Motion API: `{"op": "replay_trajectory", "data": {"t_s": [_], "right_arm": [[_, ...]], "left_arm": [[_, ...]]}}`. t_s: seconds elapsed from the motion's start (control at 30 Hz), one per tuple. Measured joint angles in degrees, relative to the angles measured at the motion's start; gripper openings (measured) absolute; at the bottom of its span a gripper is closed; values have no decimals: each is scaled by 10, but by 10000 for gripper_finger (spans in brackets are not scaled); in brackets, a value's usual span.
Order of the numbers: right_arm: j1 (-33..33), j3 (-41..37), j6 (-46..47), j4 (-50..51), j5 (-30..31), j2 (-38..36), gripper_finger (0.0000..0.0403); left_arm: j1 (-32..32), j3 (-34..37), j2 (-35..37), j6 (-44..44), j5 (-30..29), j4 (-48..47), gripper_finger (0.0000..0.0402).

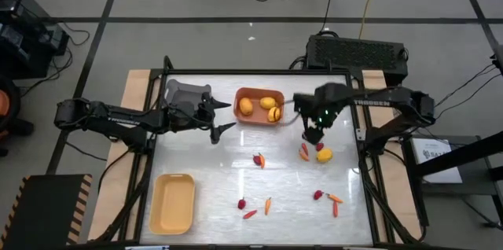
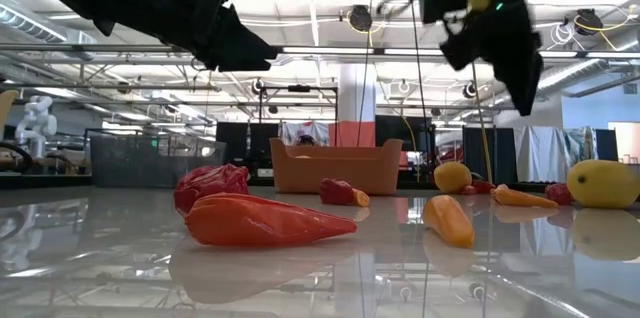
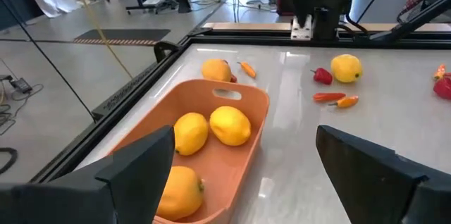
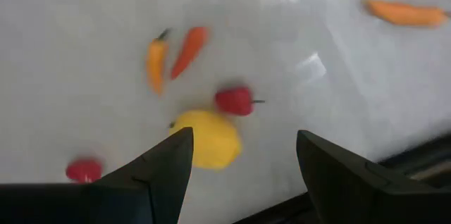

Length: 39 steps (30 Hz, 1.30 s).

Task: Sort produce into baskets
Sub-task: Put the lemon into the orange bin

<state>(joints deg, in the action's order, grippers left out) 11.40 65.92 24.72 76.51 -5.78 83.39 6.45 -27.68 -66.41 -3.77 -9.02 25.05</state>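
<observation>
1. While the left claw [image 1: 222, 119] hangs with its fingers spread wide and empty just left of the shallow orange plastic basket [image 1: 258, 120] at the far middle of the glossy white desk [image 1: 204, 187], the right claw [image 1: 313, 135] hovers open and empty right of that basket, above a yellow rounded toy fruit [image 1: 324, 154].
2. From above, the orange basket holds yellow-orange fruits, and the left wrist view counts them clearly: three fruits [image 3: 229, 125] inside, with a fourth fruit [image 3: 215, 70] on the desk just beyond the basket's far end.
3. The overhead view shows the grey angular bin [image 1: 187, 93] at the far left behind the left arm, and the long pale yellow bin [image 1: 173, 201] at the near left.
4. Looking down past its own fingers, the right wrist view shows the yellow fruit [image 4: 204, 138] touching or just beside a small dark red berry [image 4: 235, 101], with two thin orange sticks [image 4: 173, 57] farther off.
5. At desk height, a large-looking orange-red stick [image 2: 265, 221] and a red berry [image 2: 208, 186] lie nearest the camera, the orange basket [image 2: 335, 168] well behind them.
</observation>
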Motion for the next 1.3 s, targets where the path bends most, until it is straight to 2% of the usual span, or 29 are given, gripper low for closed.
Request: {"op": "replay_trajectory", "data": {"t_s": [0.23,0.43,0.83,1.3], "right_arm": [[-120,-58,-53,-28,-4,-14,242],[-177,-107,-135,-48,-2,-11,242],[-213,-148,-152,-120,0,-10,242],[-217,-195,-145,-196,42,-10,242]], "left_arm": [[0,0,0,0,0,2,352],[0,0,0,2,0,2,352],[0,0,0,3,0,2,352],[0,0,0,2,-2,2,352]]}}
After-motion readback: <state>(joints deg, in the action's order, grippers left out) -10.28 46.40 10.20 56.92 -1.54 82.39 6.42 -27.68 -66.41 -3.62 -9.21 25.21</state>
